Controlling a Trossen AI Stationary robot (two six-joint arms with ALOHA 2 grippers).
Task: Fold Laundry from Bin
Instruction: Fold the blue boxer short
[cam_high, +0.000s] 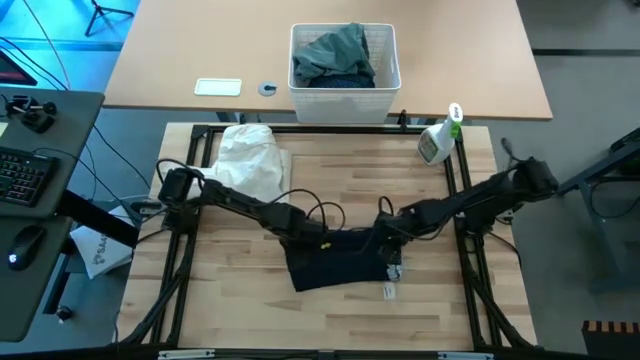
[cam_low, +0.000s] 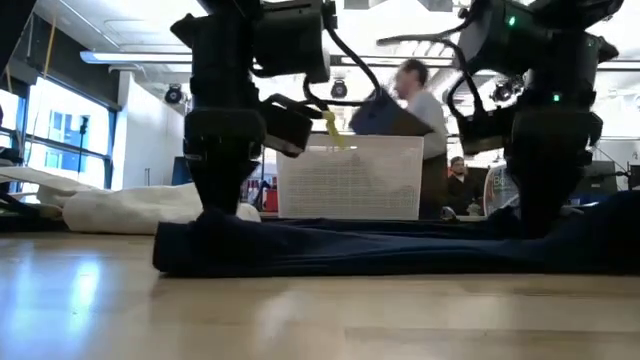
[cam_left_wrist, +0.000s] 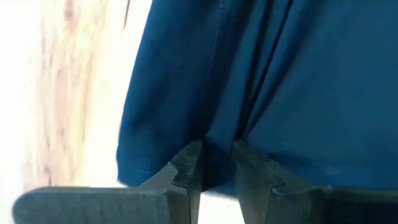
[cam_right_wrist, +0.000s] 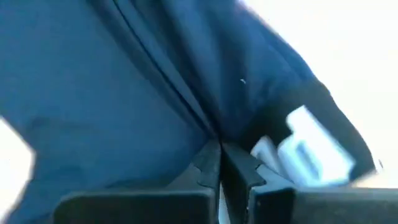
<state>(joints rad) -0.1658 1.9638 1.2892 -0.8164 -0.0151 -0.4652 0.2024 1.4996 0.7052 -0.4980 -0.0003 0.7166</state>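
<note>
- Right gripper (cam_right_wrist: 219, 163): I read its fingers as pressed fully together, pinching a fold of the navy garment (cam_high: 335, 262) at that garment's right side on the table. In the high view this gripper (cam_high: 390, 243) sits low over the cloth's upper right corner.
- Left gripper (cam_left_wrist: 217, 167): I see the fingers nearly together with a ridge of the same navy cloth caught between them; a narrow gap shows. In the high view it (cam_high: 305, 232) is down on the garment's upper left corner.
- Navy garment: lies spread and dark on the wooden table (cam_high: 230, 300), between the two grippers, roughly at centre. From the low view it (cam_low: 380, 250) lies flat as a long low strip. A white label (cam_right_wrist: 305, 152) shows on it close to the right fingers.
- White cloth (cam_high: 250, 160): bunched on the table's far left part, apart from the navy piece.
- Bin (cam_high: 345, 98): white lattice basket on the tan desk beyond the table, holding a grey-green top (cam_high: 335, 55) heaped above darker cloth.
- Spray bottle (cam_high: 440, 135): at the table's far right corner.
- Person (cam_low: 420, 110): I see one standing behind the bin in the low view.
</note>
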